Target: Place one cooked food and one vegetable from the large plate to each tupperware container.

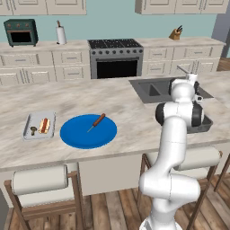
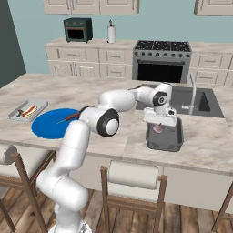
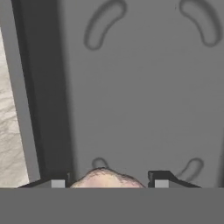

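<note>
The large plate, bright blue, lies on the island counter with a thin orange-brown kebab skewer on it. Left of it, a pale-grey tupperware container holds a hot dog and a small dark vegetable. A second, darker grey tupperware container stands at the counter's right, beside the sink. My gripper hangs just above its floor, shut on a pinkish-brown piece of food.
The sink with its faucet lies just behind the dark container. Bar stools stand along the counter's near edge. A stove and back cabinets line the far wall.
</note>
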Available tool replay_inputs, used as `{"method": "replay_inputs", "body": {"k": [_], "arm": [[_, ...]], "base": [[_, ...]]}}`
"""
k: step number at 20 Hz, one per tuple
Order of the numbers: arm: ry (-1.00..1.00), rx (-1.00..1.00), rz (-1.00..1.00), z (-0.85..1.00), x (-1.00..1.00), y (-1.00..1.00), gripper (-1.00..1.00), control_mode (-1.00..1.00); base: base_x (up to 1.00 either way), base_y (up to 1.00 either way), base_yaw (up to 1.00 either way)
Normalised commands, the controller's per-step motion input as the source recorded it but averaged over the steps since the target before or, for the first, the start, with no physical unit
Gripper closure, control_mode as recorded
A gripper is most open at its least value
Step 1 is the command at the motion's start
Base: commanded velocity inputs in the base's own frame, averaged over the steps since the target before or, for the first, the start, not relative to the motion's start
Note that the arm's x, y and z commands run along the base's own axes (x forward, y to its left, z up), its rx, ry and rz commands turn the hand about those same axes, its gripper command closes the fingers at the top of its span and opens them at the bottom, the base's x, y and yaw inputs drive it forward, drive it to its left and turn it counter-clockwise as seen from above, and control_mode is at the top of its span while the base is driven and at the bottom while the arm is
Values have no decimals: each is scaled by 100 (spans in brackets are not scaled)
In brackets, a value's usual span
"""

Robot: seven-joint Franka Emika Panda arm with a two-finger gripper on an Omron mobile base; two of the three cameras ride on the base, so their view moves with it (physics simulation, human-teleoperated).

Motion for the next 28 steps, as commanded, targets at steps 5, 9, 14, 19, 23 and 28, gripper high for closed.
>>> {"method": "replay_inputs", "body": {"k": [5,9,14,19,23,28], "arm": [[-4,0,0,-19,10,-17,100,-100],[2,1,0,-20,-5,0,-100,-100],[0,0,0,-1,0,0,-100,-100],[0,0,0,0,3,2,-100,-100],[0,-9,0,14,1,20,-100,-100],[-8,-7,1,86,-37,75,-100,-100]], "base": [[0,0,0],[0,0,0],[0,0,0],[0,0,0],[0,0,0],[0,0,0]]}}
